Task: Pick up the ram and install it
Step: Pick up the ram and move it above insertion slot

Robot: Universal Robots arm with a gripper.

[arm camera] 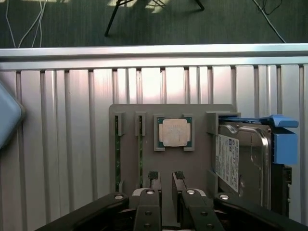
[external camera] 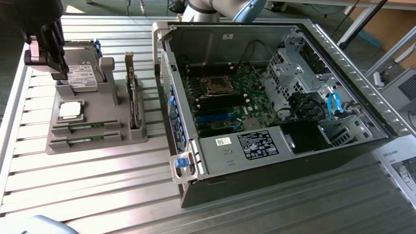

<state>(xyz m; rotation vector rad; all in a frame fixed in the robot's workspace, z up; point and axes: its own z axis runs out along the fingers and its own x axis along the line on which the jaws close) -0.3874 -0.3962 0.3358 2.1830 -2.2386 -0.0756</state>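
Wrist view: grey holder (arm camera: 197,163) cradles ram (arm camera: 117,154), hard drive (arm camera: 240,163).

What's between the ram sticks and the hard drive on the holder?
A square CPU chip, in its own recess of the gray holder, between the ram sticks and the hard drive. Plainest in the wrist view.
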